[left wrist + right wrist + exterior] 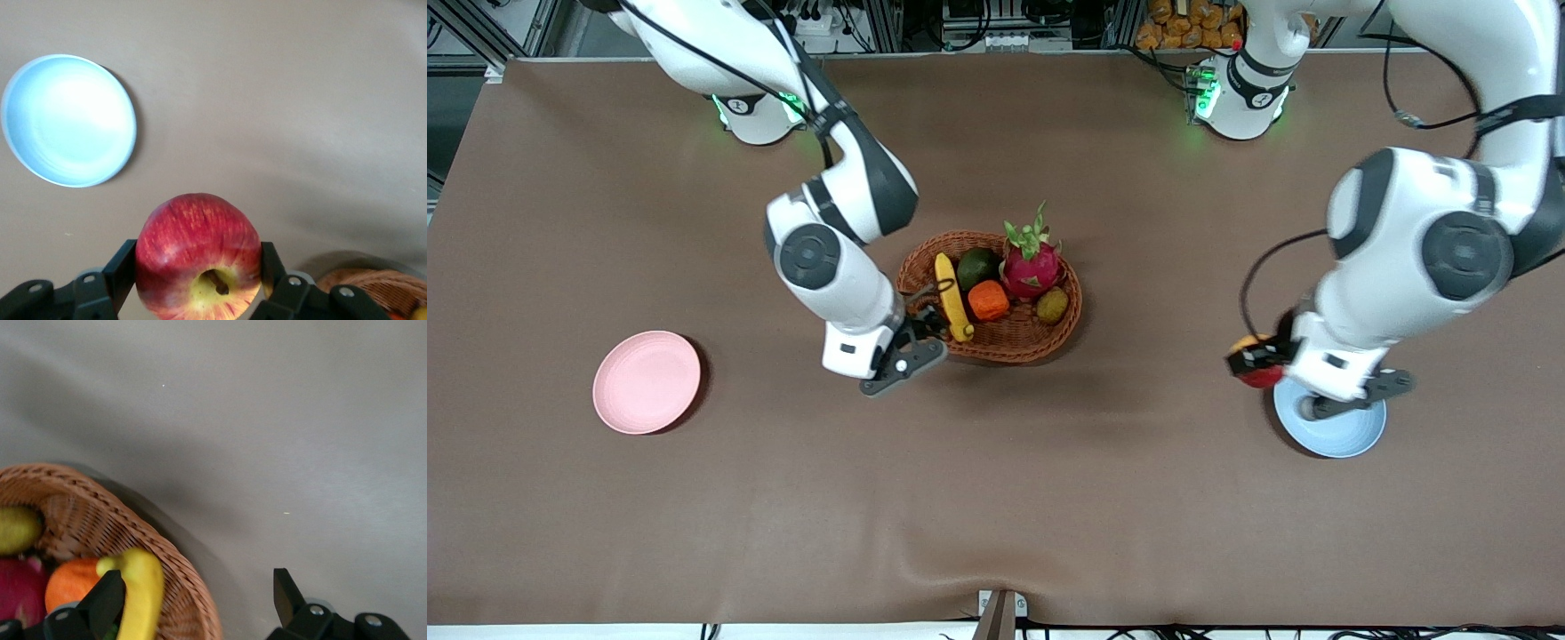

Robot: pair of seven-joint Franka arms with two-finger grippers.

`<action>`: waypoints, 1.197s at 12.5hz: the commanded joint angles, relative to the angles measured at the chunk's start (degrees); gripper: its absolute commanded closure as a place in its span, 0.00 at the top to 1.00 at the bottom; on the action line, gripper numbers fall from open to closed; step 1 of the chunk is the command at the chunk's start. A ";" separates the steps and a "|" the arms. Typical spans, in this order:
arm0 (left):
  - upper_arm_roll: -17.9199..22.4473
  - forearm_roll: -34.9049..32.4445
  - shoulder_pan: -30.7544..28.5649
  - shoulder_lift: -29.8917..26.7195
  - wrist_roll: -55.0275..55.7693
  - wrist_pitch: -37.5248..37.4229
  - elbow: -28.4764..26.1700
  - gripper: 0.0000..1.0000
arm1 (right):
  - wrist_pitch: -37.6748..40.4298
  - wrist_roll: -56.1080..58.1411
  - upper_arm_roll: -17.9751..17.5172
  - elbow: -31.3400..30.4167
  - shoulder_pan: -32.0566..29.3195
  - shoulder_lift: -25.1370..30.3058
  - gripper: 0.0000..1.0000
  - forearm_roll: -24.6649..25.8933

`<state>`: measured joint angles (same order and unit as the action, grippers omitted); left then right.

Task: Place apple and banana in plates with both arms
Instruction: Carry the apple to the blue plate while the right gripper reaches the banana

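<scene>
A big brown table [996, 498] has a wicker basket [1014, 342] of fruit in the middle and 2 plates, 1 near each end.

The left gripper [198, 267] holds the red apple [198, 257] tight between its 2 fingers. It is up in the air just beside the blue plate [1343, 436], at the plate's edge. The apple is not on the plate yet.

The right gripper [200, 597] is at the basket's rim, and its fingers are wide apart. The yellow banana [953, 308] lies in the basket, with its tip next to 1 finger [107, 600]. It is not grabbed yet.

The pink plate [647, 382] has nothing on it.

So the apple job looks almost done, and the banana job has hardly started. The banana must be gripped, lifted out and carried to the pink plate.
</scene>
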<state>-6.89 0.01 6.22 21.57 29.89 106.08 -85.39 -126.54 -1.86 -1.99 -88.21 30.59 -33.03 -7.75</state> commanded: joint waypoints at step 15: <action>-0.84 -0.45 -18.26 17.01 -17.59 18.54 -3.73 0.00 | 0.07 -15.80 0.58 1.55 7.21 -5.02 0.54 0.01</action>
<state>-6.93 0.01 -11.26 38.29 13.07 123.66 -88.41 -126.71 -16.92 -1.57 -87.54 37.43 -37.78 -7.79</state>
